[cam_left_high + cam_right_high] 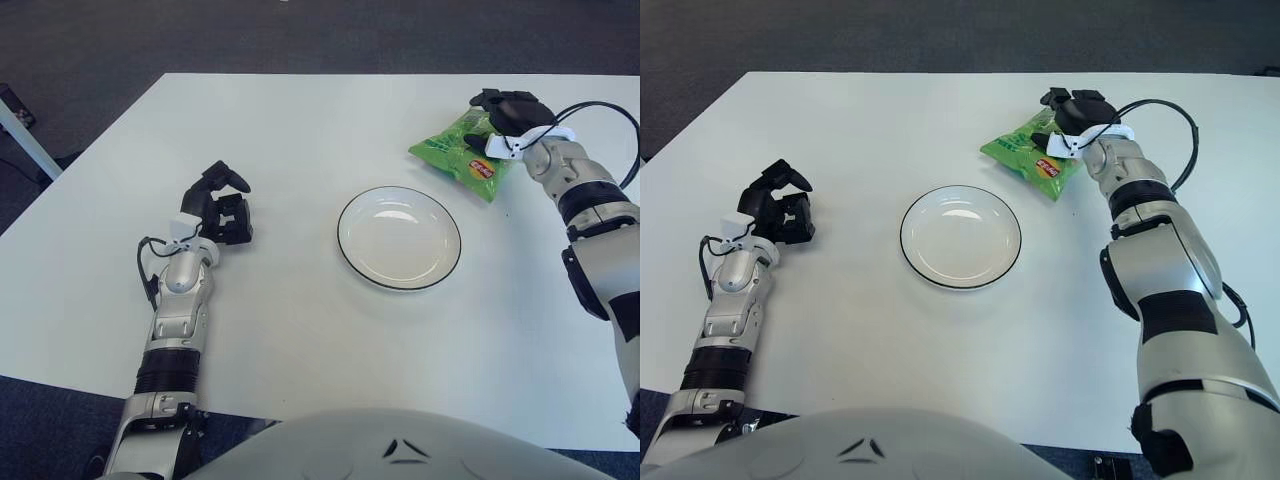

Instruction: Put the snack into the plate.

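A green snack bag [455, 152] lies on the white table at the far right, beyond the plate. My right hand [503, 118] sits over the bag's far right corner, with its black fingers curled over the edge and the thumb [477, 141] pressed on the bag's top. The white plate [399, 238] with a dark rim stands empty at the table's middle, to the near left of the bag. My left hand [225, 208] shows at the left of the table, well apart from the plate, with its fingers curled and holding nothing.
The white table [300, 120] runs to a dark floor at the far edge. A black cable [610, 110] loops off my right wrist. A pale bar [25, 135] pokes in at the far left.
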Action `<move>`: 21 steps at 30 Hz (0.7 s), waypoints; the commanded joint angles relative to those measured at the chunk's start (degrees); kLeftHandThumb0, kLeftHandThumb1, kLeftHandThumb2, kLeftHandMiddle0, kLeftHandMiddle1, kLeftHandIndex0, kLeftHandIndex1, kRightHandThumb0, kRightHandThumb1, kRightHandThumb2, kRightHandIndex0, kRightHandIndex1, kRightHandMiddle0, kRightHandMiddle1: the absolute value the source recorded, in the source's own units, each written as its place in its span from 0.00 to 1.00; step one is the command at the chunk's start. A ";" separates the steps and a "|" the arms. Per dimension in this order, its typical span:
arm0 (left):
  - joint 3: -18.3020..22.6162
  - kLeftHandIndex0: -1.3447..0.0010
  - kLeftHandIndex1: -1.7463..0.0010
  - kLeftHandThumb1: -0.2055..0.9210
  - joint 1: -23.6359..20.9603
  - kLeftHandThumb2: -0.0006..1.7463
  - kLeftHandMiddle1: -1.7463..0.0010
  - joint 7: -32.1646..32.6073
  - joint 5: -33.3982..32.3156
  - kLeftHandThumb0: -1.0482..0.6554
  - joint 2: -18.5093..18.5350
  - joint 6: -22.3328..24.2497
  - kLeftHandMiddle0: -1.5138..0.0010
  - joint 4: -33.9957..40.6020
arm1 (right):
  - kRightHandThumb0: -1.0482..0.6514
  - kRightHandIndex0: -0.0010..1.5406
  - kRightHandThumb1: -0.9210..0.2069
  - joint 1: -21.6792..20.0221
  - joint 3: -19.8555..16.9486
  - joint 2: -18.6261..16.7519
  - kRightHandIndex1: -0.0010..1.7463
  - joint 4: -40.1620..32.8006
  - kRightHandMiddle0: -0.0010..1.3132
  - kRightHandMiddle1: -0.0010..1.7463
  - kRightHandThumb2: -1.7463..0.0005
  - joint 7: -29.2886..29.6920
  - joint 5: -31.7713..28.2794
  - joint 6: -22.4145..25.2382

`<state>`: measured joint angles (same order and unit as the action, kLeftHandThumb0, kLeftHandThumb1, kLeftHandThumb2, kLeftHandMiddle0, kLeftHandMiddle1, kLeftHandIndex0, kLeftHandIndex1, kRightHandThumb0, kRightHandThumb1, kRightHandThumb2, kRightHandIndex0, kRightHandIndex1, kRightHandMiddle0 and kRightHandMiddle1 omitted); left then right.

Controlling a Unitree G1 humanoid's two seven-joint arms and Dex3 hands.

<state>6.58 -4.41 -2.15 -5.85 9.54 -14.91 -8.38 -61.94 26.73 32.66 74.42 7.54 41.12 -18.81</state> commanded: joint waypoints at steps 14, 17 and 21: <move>-0.62 0.53 0.00 0.44 7.63 0.77 0.00 -1.37 -0.57 0.33 -3.72 -1.98 0.13 -6.49 | 0.00 0.00 0.00 1.31 -0.01 0.42 0.00 -1.14 0.00 0.23 0.43 -12.48 -1.97 -4.87; -0.59 0.53 0.00 0.44 7.64 0.77 0.00 -1.16 -0.46 0.33 -3.76 -1.57 0.13 -6.42 | 0.00 0.00 0.00 1.55 0.13 0.54 0.00 -1.26 0.00 0.22 0.43 -13.51 -1.90 -5.08; -0.59 0.52 0.00 0.44 7.68 0.78 0.00 -1.16 -0.51 0.33 -3.75 -1.02 0.13 -6.26 | 0.00 0.00 0.00 1.65 0.34 0.59 0.00 -1.32 0.00 0.21 0.43 -14.17 -1.64 -5.05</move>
<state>6.76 -4.41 -3.31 -6.26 9.54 -16.12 -8.53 -61.66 26.61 33.00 73.65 -5.48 39.65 -23.51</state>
